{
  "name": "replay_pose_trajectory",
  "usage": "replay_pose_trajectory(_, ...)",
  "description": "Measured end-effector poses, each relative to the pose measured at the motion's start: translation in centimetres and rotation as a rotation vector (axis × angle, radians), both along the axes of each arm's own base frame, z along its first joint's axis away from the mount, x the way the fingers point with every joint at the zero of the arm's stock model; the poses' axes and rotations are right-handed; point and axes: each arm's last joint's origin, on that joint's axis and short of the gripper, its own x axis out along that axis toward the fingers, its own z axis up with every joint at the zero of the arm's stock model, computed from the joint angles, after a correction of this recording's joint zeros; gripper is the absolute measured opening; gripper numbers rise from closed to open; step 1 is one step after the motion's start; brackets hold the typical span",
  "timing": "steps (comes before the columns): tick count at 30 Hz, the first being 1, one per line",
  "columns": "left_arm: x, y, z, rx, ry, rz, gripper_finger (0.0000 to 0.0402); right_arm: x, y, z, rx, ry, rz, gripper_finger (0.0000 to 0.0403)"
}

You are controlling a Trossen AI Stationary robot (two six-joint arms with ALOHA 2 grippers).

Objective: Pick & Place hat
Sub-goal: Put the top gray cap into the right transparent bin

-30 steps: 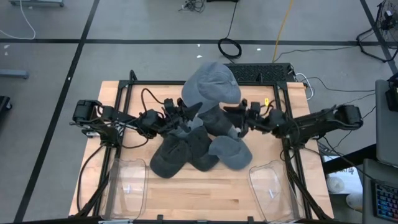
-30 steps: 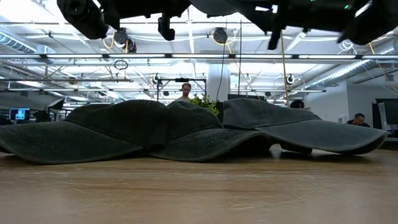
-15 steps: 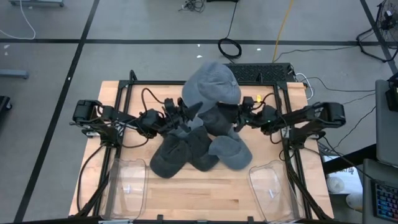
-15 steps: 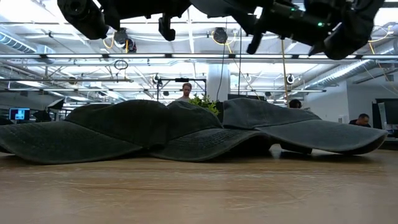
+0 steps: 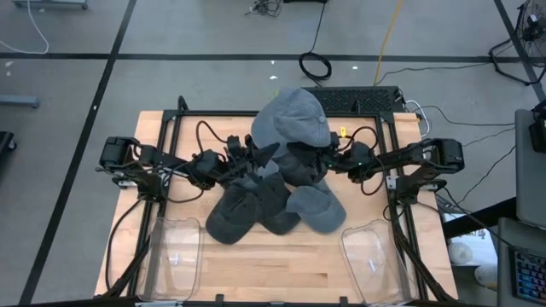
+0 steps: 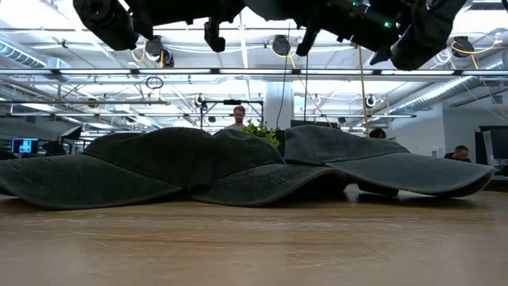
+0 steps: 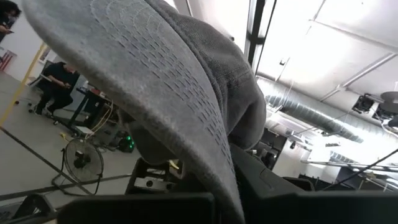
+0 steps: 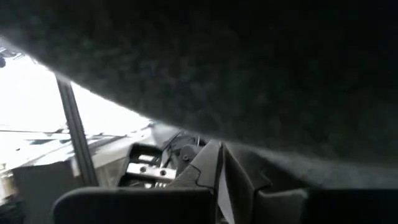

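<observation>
High view: we see lifted grey hat [image 5: 294,119] above table's [image 5: 256,277] far middle, long axis running near-to-far. Left gripper clenched on its near edge, right gripper shut empty under it. Dark hats [image 5: 271,205] piled below.
Low view: pile [image 6: 238,167] rests on table.
Left wrist view: hat [image 7: 180,93] fills upper left and middle of frame.

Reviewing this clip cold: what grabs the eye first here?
A grey hat is held up in the air above the table's far middle, with the left gripper shut on it and the right gripper shut empty under it. Beneath it, dark hats lie heaped mid-table, with two clear bins at the near edge.
</observation>
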Motion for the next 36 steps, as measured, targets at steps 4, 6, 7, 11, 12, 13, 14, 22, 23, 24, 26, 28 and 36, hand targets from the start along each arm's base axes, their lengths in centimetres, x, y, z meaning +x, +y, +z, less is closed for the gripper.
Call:
replay_pose_trajectory(4, -0.1, 0.0, 0.1, 0.018, -0.010, 0.003, 0.0009, 0.1, 0.5, -0.3, -0.022, 0.033, 0.149, 0.0014)
replay_pose_trajectory(6, -0.2, 0.0, 0.3, 0.019, -0.030, 0.002, 0.0010, 0.0, 0.9, -0.8, -0.069, 0.063, 0.203, 0.0020)
replay_pose_trajectory(7, -0.2, 0.0, 0.4, 0.018, -0.040, 0.003, 0.0010, -0.1, 1.1, -1.1, -0.097, 0.079, 0.212, 0.0026)
replay_pose_trajectory(11, -0.3, -0.1, 0.6, 0.023, -0.068, -0.005, 0.0009, -0.5, 1.4, -2.4, -0.157, 0.131, 0.211, 0.0075)
replay_pose_trajectory(12, -0.4, -0.1, 0.6, 0.028, -0.071, -0.014, 0.0009, -0.6, 1.4, -2.7, -0.161, 0.137, 0.208, 0.0093)
replay_pose_trajectory(13, -0.4, -0.1, 0.7, 0.030, -0.075, -0.020, 0.0009, -0.7, 1.3, -2.8, -0.168, 0.141, 0.201, 0.0111)
replay_pose_trajectory(14, -0.4, -0.1, 0.7, 0.028, -0.081, -0.023, 0.0009, -0.8, 1.3, -3.0, -0.168, 0.146, 0.183, 0.0130)
replay_pose_trajectory(22, -0.4, -0.1, 0.7, 0.025, -0.078, -0.032, 0.0009, -1.4, 0.3, -2.1, -0.067, 0.035, -0.025, 0.0244)
replay_pose_trajectory(23, -0.4, -0.1, 0.7, 0.032, -0.078, -0.043, 0.0009, -1.5, 0.1, -2.1, -0.054, 0.027, -0.028, 0.0249)
replay_pose_trajectory(24, -0.4, -0.2, 0.7, 0.036, -0.081, -0.055, 0.0009, -1.5, -0.1, -2.0, -0.044, 0.019, -0.027, 0.0252)
replay_pose_trajectory(26, -0.4, -0.2, 0.8, 0.034, -0.089, -0.072, 0.0009, -1.6, -0.5, -1.9, -0.027, 0.010, -0.028, 0.0253)
replay_pose_trajectory(28, -0.4, -0.2, 0.7, 0.030, -0.088, -0.077, 0.0009, -1.7, -0.6, -1.9, -0.026, 0.003, -0.032, 0.0251)
replay_pose_trajectory(36, -0.2, -0.4, 0.4, 0.032, -0.050, -0.078, 0.0009, -1.4, -0.7, -1.0, -0.035, -0.029, -0.031, 0.0224)
